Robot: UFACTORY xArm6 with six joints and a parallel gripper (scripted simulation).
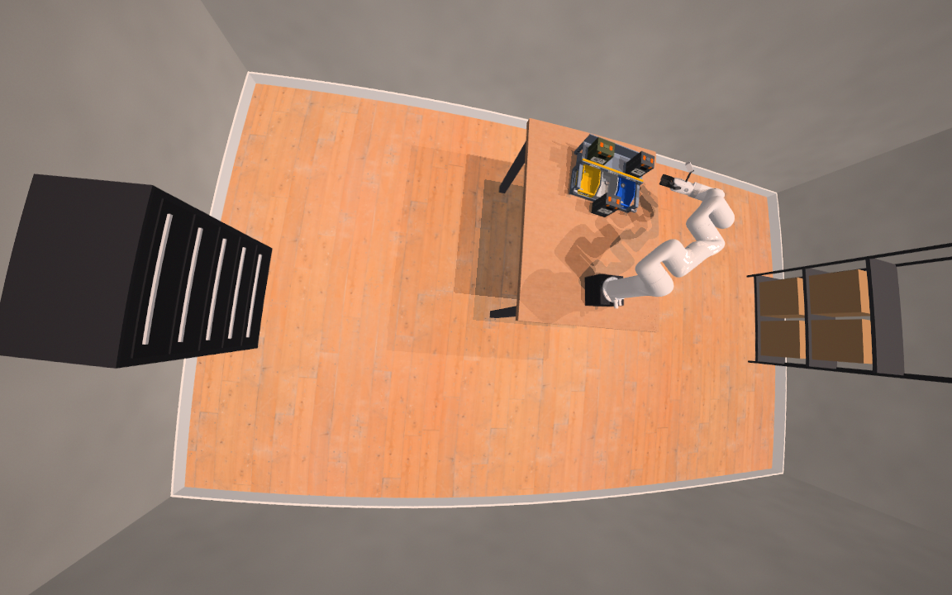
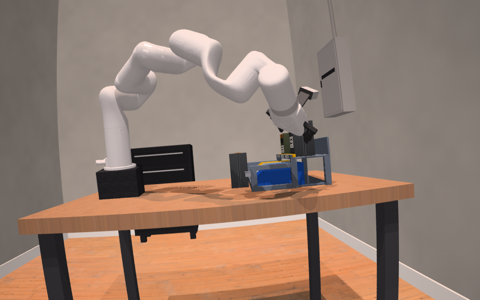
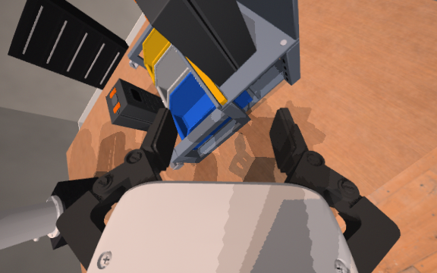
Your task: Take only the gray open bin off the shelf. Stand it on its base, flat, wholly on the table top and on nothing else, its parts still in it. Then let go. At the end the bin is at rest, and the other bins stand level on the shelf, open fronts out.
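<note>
A gray metal shelf [image 1: 609, 177] stands at the far end of the table and holds three open bins side by side. The gray bin [image 3: 171, 66] sits in the middle, between a yellow bin [image 3: 153, 49] and a blue bin [image 3: 192, 104]. In the top view the gray bin [image 1: 610, 182] shows only as a thin strip, and its parts are hidden. My gripper [image 3: 222, 120] [image 2: 308, 134] is open and empty. It hangs in the air above and beside the shelf's blue-bin end, touching nothing.
Two dark boxes [image 3: 207, 30] stand on top of the shelf. Another black box with orange marks [image 3: 133, 104] stands on the table in front of the gray bin. The arm's black base [image 2: 119, 182] sits at the table's other end. A gray wall panel [image 2: 336, 78] hangs behind.
</note>
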